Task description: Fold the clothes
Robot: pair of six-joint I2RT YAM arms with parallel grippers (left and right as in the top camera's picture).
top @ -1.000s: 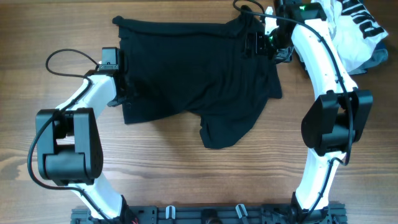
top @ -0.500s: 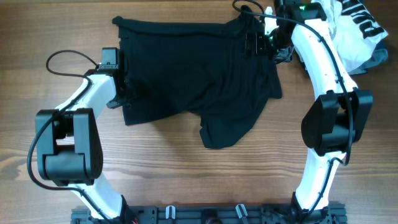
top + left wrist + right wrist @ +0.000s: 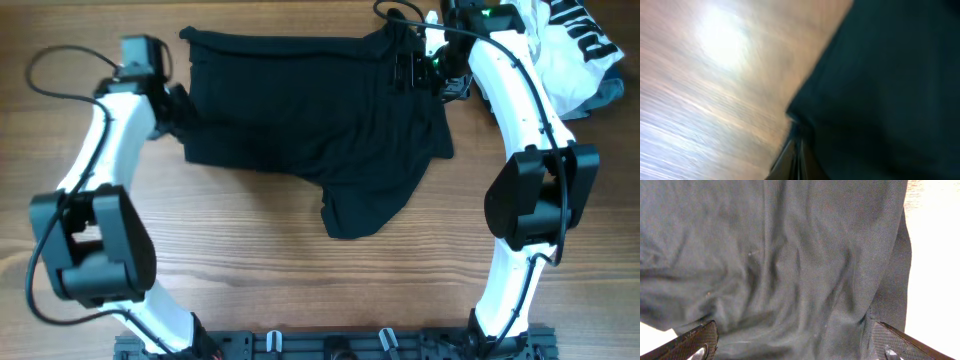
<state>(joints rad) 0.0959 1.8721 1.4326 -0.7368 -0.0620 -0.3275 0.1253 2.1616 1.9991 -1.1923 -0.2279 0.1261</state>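
Observation:
The clothes point(image 3: 310, 110), one plain black garment, lie spread across the far half of the wooden table, with a flap hanging toward the near side at centre. My left gripper point(image 3: 173, 104) is at the garment's left edge. In the blurred left wrist view its fingers point(image 3: 799, 159) are pressed together on the black fabric point(image 3: 890, 85). My right gripper point(image 3: 414, 70) hovers over the garment's far right part. Its fingertips point(image 3: 696, 341) stand far apart, and the fabric point(image 3: 790, 255) fills the right wrist view beneath them.
A heap of white, black-lettered and light-blue clothes point(image 3: 575, 50) lies at the far right corner, behind the right arm. A black cable point(image 3: 55, 60) loops off the left arm. A black rail point(image 3: 340, 345) runs along the near table edge.
My left arm has swung away toward the far left, carrying the garment's left edge with it. The near-left corner of the fabric has drawn back. The right arm has not moved.

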